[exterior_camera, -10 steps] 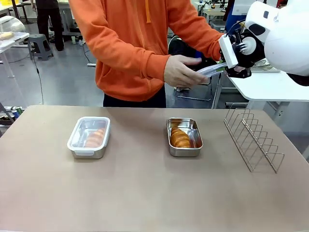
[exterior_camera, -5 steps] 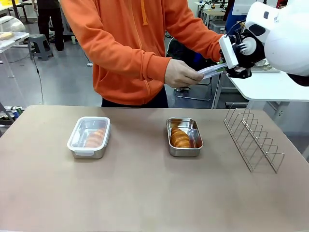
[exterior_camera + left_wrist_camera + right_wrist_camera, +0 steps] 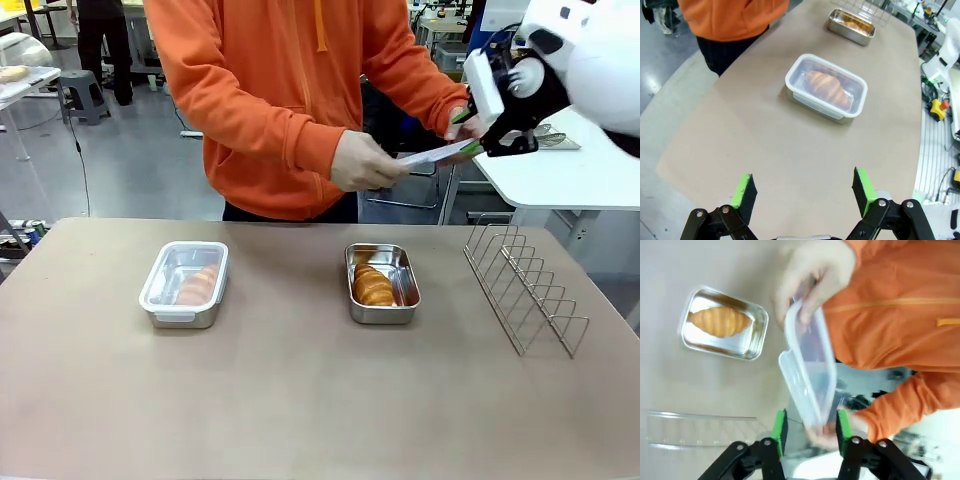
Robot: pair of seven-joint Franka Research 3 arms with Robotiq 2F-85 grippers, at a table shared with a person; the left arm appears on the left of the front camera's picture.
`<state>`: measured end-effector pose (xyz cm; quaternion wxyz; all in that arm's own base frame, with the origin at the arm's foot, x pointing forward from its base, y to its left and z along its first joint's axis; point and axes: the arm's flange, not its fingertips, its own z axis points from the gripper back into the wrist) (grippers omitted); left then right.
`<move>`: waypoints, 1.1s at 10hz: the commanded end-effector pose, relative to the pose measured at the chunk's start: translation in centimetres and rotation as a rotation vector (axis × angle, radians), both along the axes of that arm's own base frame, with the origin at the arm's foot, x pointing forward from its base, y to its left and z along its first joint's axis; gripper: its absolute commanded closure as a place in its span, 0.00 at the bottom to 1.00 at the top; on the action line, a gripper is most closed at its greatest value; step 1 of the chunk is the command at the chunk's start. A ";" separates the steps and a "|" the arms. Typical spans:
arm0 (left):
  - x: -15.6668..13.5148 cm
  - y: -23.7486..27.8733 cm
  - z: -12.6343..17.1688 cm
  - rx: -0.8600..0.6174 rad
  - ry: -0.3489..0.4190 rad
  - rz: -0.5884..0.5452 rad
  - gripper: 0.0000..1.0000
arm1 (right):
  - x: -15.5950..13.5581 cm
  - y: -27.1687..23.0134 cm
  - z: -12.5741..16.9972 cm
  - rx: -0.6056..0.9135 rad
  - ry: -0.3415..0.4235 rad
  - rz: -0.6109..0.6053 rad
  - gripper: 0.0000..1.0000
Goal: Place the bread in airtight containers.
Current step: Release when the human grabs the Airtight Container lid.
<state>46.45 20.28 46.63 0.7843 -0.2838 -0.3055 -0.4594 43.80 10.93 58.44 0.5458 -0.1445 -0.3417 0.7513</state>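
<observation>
- Right gripper (image 3: 478,146) is releasing the clear lid (image 3: 432,154) above the table's far edge; the person's hands (image 3: 362,160) are gripping it.
- Left gripper (image 3: 805,192) is hanging wide open, empty.
- One croissant (image 3: 373,285) is sitting in the uncovered steel container (image 3: 381,283) mid-table, the other (image 3: 196,285) inside the lidded container (image 3: 185,283) leftward.
- Wire rack (image 3: 524,287) is standing by the right edge.

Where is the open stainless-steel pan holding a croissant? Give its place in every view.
Front view: table centre, open stainless-steel pan.
Left wrist view: top edge, right of centre.
Right wrist view: upper left.
Shared landmark: wire rack beside it, also at.
</observation>
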 end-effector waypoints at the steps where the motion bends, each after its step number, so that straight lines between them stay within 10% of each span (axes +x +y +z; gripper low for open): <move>1: -0.1 -0.3 0.3 0.011 0.012 0.009 0.00 | -0.4 -3.4 3.8 0.302 0.231 -0.123 0.00; 5: -0.1 -0.3 0.3 0.011 0.012 0.009 0.00 | -0.9 -16.1 1.7 0.663 0.716 -0.250 0.00; 8: -0.1 -0.3 0.3 0.011 0.012 0.009 0.00 | -3.9 -23.3 -3.4 0.762 0.847 -0.399 0.00; 11: -0.1 -0.3 0.3 0.011 0.012 0.009 0.00 | -6.3 -25.5 -4.7 0.757 0.796 -0.450 0.00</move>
